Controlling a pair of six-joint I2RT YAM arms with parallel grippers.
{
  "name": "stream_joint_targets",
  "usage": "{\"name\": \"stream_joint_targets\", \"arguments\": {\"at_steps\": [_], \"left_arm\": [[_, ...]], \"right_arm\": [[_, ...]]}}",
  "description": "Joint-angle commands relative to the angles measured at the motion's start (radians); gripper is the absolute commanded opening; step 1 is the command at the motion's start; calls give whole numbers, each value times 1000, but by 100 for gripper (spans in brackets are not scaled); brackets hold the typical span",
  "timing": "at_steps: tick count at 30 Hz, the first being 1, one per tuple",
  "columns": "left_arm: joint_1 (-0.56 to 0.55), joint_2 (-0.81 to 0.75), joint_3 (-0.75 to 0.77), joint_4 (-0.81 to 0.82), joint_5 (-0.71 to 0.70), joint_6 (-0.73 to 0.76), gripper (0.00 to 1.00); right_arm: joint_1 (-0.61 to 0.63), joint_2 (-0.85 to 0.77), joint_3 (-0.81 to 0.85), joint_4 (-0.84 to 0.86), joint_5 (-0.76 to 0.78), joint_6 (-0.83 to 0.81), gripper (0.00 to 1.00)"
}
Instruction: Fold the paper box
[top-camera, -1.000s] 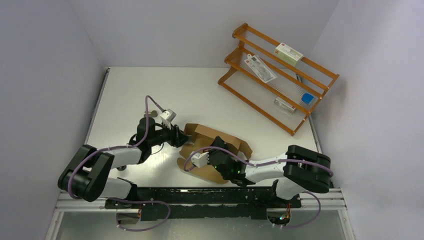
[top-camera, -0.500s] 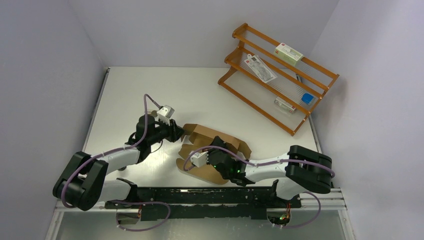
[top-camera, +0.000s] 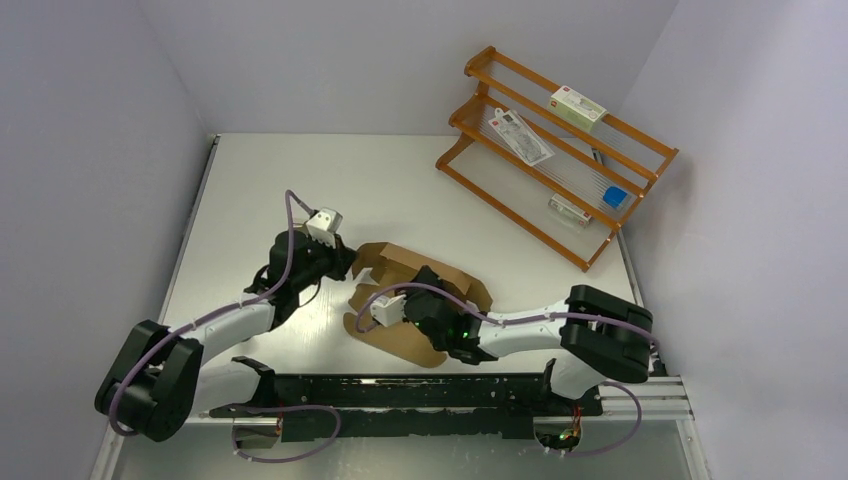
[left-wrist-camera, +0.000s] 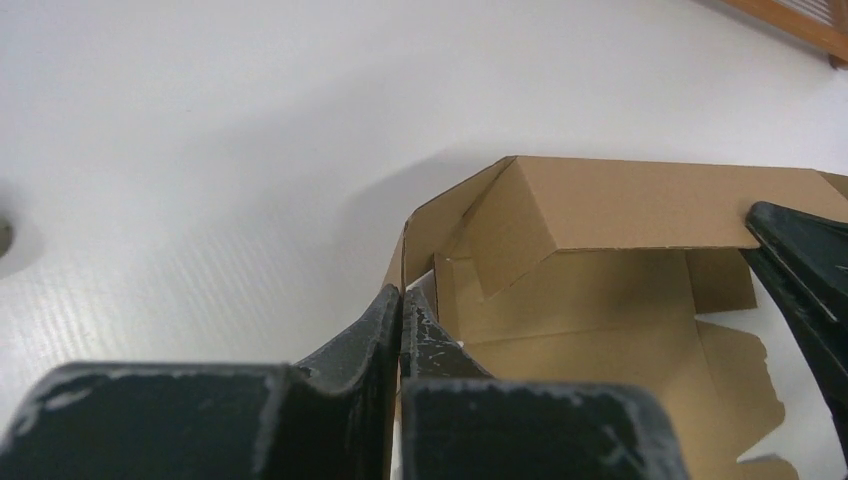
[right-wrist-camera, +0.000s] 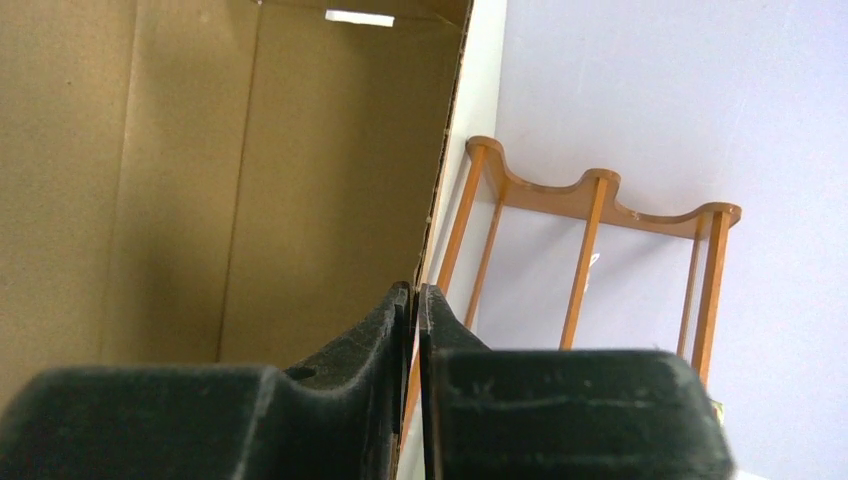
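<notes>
The top camera looks steeply down over everything, while both wrist cameras closely face the shared paper box (top-camera: 400, 268).

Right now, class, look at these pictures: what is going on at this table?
Two robot arms are folding a brown paper box in the middle of the white table. The left gripper is shut on the thin edge of a raised wall at the box's left end. The right gripper pinches the edge of another upright panel. The box is only half formed: some walls stand, other flaps lie flat. Nothing touches the orange rack.
</notes>
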Motion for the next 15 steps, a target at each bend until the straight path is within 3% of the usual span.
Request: {"name": "stream_joint_targets", "arguments": {"at_steps": [1,6,10,15], "left_arm": [[-7,-49,34,-33,-107,18,5],[-6,-51,52,-61,-156,42,5],[1,-49,54,-49,-160,49,5],[6,-39,52,-30,-144,57,5]], "right_arm": [[-2,-31,64,-127,-22,101,16],[-2,-122,107,-307,-20,199,33],[-2,-192,139,-423,-18,272,37],[-2,-279,109,-448,-5,301,46]]}}
